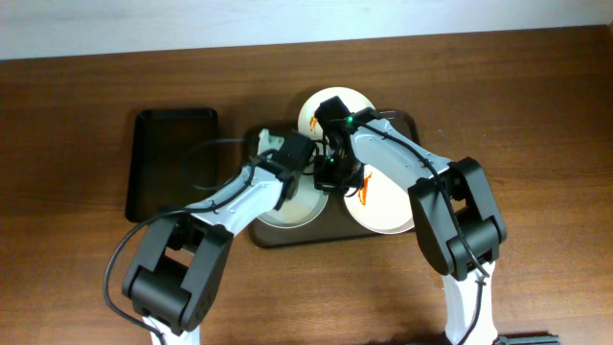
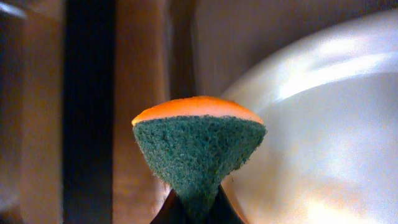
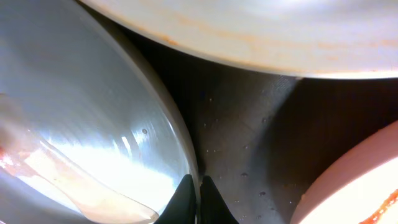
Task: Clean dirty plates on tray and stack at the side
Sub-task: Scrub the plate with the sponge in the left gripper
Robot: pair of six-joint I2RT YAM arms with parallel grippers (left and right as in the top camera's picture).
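Observation:
A dark tray holds three white plates. The far plate has faint orange smears. The right plate has orange stains. My right gripper is shut on the rim of the left plate, pinching its edge; that plate looks shiny with a wet film. My left gripper is shut on a green sponge with an orange back and holds it by the same plate's rim.
A second black tray lies to the left on the brown wooden table. Both arms cross over the middle tray. The dark tray floor between the plates carries small droplets.

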